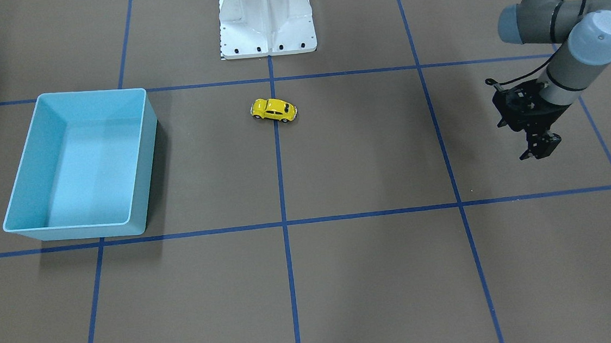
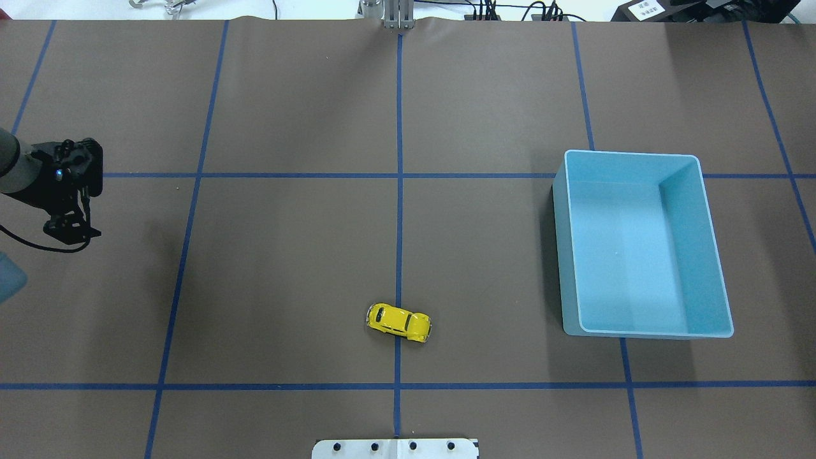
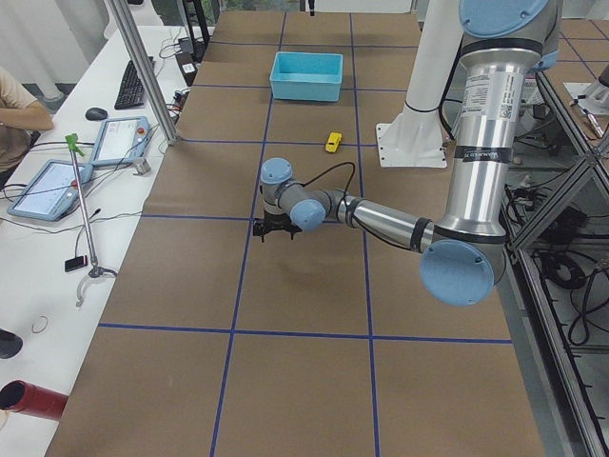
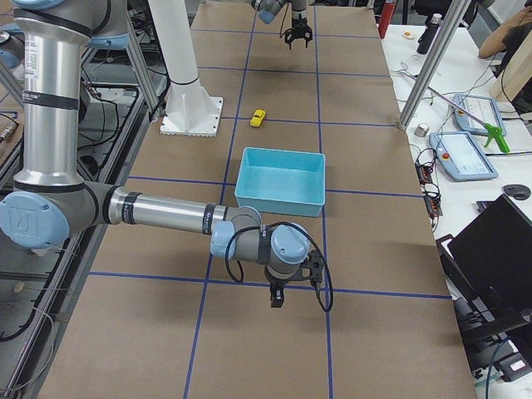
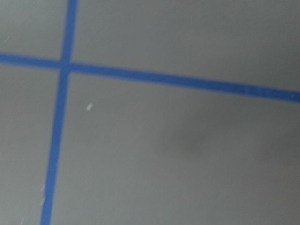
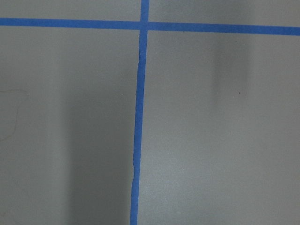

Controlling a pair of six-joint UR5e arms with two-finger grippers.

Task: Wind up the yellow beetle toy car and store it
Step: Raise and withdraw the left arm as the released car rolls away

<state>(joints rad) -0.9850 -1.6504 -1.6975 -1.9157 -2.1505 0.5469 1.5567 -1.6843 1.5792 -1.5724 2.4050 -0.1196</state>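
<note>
Hovering released & empty, left end effector is well apart from yellow beetle toy car, which sits on desk btwn it & blue bin; right end effector state: can't tell; an off-centre pinch could roll car away.

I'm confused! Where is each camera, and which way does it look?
Front-facing: across the table, facing the base; left arm shows.
Overhead: behind the base, looking down; left arm shows.
Left side: table end; left arm near.
Right side: other end; right arm near.
Left wrist: down at tape; no body.
Right wrist: same.
Outside views share yellow car, blue bin.
</note>
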